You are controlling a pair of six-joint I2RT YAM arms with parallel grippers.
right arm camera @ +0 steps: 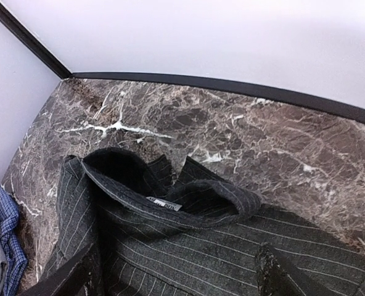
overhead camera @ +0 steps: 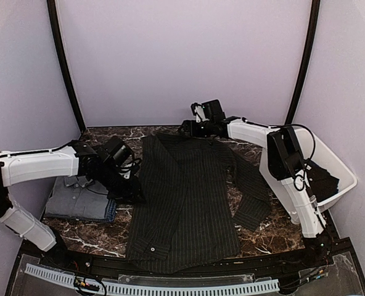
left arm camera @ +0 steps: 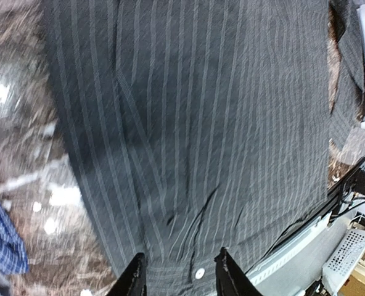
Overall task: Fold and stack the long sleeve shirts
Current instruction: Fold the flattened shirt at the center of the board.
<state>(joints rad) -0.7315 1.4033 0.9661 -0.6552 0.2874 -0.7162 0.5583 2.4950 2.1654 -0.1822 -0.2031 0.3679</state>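
**Both jaws empty over the spread pinstripe shirt, one sleeve not yet folded in**

Our right gripper has its jaws spread wide with nothing between them. It hangs just over the collar, which lies straight ahead of the fingers at the far end of the garment. Our left gripper stands partly open and grips nothing. The cloth lies flat under the gap, with a small pale button showing between the fingers. The tips are clear of the fabric.

Outward from there, the pinstripe shirt lies flat on the marble table. Its long axis runs from the collar at the far side to the hem at the near edge, midway between the two arms. The left gripper sits at its left edge, about halfway along. That left side looks straight, and we judge its sleeve is already laid over the body.

The loose sleeve trails off to the right, bent down towards the near side. It lies on the right arm's side, so we take that arm as the nearer one. Its jaws would have to come back from the collar and reach down to the right.

A folded grey shirt rests well to the left, with a blue shirt under it. The white tub stands on the right, beyond the sleeve.
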